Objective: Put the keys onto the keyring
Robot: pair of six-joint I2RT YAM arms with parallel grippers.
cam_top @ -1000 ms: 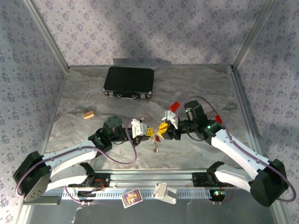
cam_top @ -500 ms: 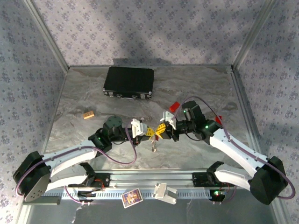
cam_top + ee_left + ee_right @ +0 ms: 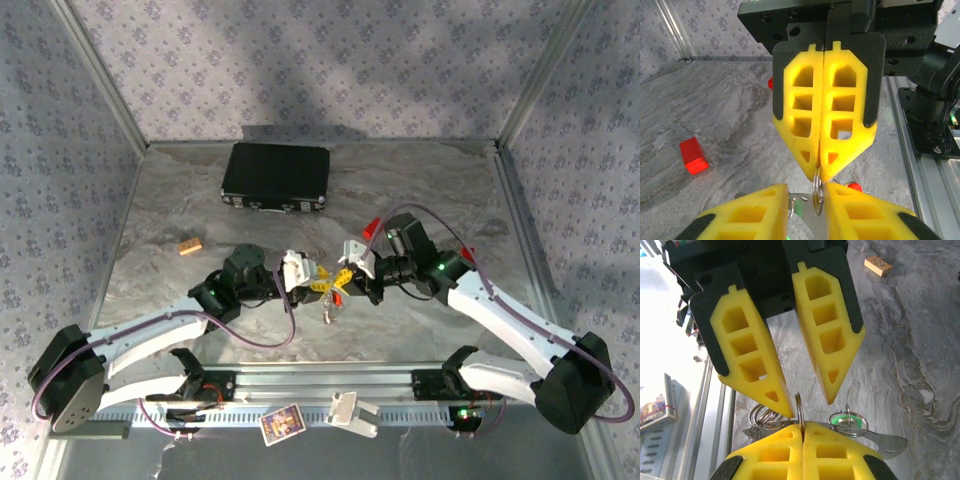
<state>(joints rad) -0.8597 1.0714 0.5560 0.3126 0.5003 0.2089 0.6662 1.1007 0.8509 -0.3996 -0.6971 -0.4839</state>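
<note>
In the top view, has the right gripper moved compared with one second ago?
Yes. The right gripper, shut on the keyring, has shifted slightly left toward the left gripper, ending more directly below the right end of the black case.

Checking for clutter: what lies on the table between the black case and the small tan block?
Nothing: in the top view the stretch of marbled table between the black case and the tan block is bare.

White arm links (image 3: pixel 500 312) with black joints; purple cables (image 3: pixel 262 345); yellow cut-out finger pads (image 3: pixel 800 105) on black screwed mounts
</note>
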